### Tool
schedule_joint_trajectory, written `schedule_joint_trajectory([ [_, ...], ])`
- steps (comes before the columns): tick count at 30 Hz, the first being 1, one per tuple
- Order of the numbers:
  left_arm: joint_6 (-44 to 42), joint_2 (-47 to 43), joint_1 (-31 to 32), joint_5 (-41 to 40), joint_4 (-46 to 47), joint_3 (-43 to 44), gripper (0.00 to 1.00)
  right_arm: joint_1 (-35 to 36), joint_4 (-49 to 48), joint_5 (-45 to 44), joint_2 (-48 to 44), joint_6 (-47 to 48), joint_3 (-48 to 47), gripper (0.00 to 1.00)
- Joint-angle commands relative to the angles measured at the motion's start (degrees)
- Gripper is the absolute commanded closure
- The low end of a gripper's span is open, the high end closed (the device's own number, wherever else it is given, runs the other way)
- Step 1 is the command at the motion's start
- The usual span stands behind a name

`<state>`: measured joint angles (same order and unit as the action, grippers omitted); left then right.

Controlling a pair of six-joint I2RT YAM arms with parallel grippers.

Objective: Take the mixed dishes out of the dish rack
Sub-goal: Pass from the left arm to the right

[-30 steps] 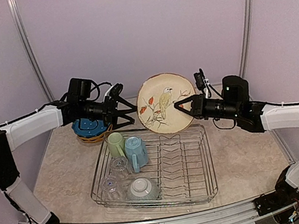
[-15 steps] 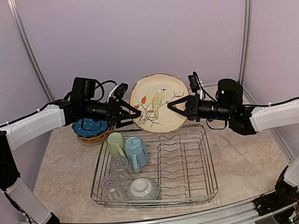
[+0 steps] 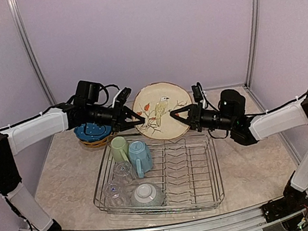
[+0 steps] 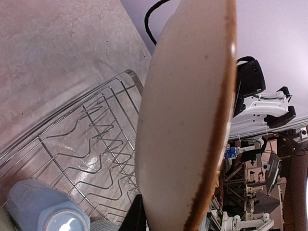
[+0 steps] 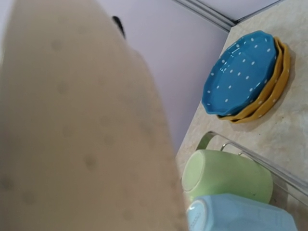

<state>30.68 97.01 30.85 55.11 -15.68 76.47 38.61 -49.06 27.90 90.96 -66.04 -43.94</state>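
Your counter (image 3: 255, 164) fills the lower half of the overhead view, and the dish rack (image 3: 186, 169) sits at its centre. The right-hand stretch of prongs has nothing standing in it.

The cream plate (image 3: 157, 118) is out of the rack. It stands nearly upright in the air just above the rack's far rim, at the middle of the frame, with its painted bird facing the camera. Your left pincer (image 3: 137, 119) is closed on the plate's left edge and your right pincer (image 3: 175, 114) is clamped on its right edge, so the plate hangs between the two. In each wrist view the plate's rim crowds the frame edge-on.

In the left middle of the overhead view, the blue dotted plate (image 3: 92, 130) lies on top of the yellow dotted plates (image 3: 96, 141). This stack rests on the counter just beyond the rack's far left corner.

Inside the rack's left end, the pale green mug (image 3: 118, 148) and the light blue mug (image 3: 140, 156) lie side by side, touching. The pale grey-green bowl (image 3: 147, 194) sits upside down near the front rim. The clear glasses (image 3: 121, 169) stand between the mugs and the bowl, towards the left wall.
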Motion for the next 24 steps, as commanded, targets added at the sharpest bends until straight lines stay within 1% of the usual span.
schedule_joint_trajectory([
  [1, 0.5, -1.9, -0.7, -1.0, 1.4, -0.4, 0.88, 1.1, -13.2, 0.2, 1.6, -3.4, -1.0, 1.00],
  [3, 0.9, -1.8, -0.9, -0.6, 1.8, -0.4, 0.92, 1.3, -14.1, 0.5, 2.5, -3.9, -1.3, 1.00],
  [5, 1.4, -1.8, -1.2, -0.5, 2.0, -0.5, 0.99, 1.3, -14.3, 0.6, 3.0, -4.1, -1.5, 1.00],
  [6, 1.5, -1.9, -1.4, -0.6, 2.1, -0.4, 1.00, 1.3, -14.2, 0.6, 3.0, -4.0, -1.5, 0.99],
  [7, 1.7, -1.9, -1.6, -0.7, 2.0, -0.5, 1.00, 1.3, -13.9, 0.5, 3.0, -3.7, -1.5, 0.93],
  [10, 1.7, -2.1, -2.4, -1.9, 1.4, -0.3, 1.00, 1.3, -11.4, -0.3, 2.2, -2.5, -1.2, 0.65],
  [12, 1.7, -2.5, -3.1, -2.6, 1.1, -0.3, 1.00, 1.3, -9.2, -1.4, 1.3, -1.3, -0.7, 0.45],
  [13, 1.8, -2.7, -3.5, -2.9, 0.9, -0.3, 1.00, 1.2, -7.9, -1.8, 0.7, -0.6, -0.6, 0.30],
  [14, 1.8, -2.8, -3.9, -2.9, 0.8, -0.3, 1.00, 1.2, -6.5, -2.2, 0.2, 0.1, -0.6, 0.22],
  [17, 2.0, -3.1, -5.2, -3.1, 0.6, -0.1, 1.00, 1.3, -2.5, -3.6, -1.0, 1.6, -0.5, 0.05],
  [18, 2.0, -3.1, -5.6, -3.1, 0.6, -0.1, 1.00, 1.2, -1.2, -3.9, -1.3, 2.0, -0.6, 0.01],
  [19, 2.1, -3.3, -6.1, -3.3, 0.5, -0.1, 1.00, 1.2, 0.3, -4.3, -1.7, 2.6, -0.7, 0.00],
  [24, 3.1, -4.3, -9.8, -4.2, 0.5, -0.4, 1.00, 1.1, 9.9, -6.6, -3.6, 6.3, -2.2, 0.00],
])
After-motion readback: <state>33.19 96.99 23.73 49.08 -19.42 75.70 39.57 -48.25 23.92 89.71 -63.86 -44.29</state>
